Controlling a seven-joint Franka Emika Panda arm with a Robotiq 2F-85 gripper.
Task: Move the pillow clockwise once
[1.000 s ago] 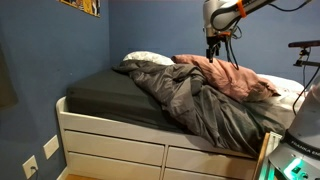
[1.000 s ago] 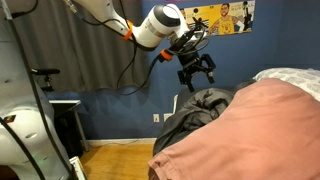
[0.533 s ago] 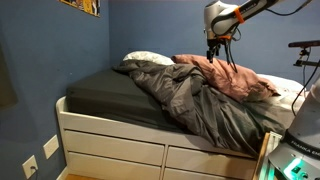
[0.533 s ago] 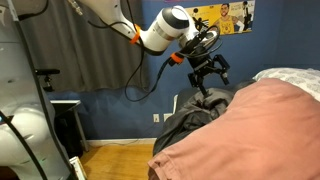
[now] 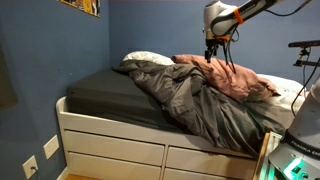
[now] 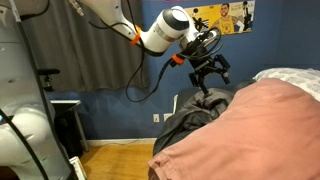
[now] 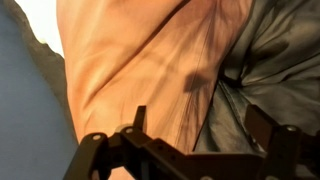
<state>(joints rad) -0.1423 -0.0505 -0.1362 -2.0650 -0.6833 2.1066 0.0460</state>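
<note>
The dusty pink pillow (image 5: pixel 232 77) lies wrinkled on the bed, on top of the grey comforter (image 5: pixel 190 98). In an exterior view it fills the lower right (image 6: pixel 262 125). My gripper (image 5: pixel 212 56) hangs just above the pillow's far end, apart from it. In an exterior view (image 6: pixel 211 78) its fingers are spread above the comforter's crest. In the wrist view the pillow (image 7: pixel 140 60) lies below the open, empty jaws (image 7: pixel 200 125), with the comforter (image 7: pixel 275 60) beside it.
A white pillow (image 5: pixel 145 58) lies at the head of the bed by the blue wall. The bed has white drawers (image 5: pixel 110 150) below. A patterned white pillow (image 6: pixel 295 77) lies beyond the pink one. A black stand (image 6: pixel 62 120) is by the curtain.
The gripper moved over the pillow and a little lower between 1.0 s and 0.5 s ago. Since then it has moved slightly.
</note>
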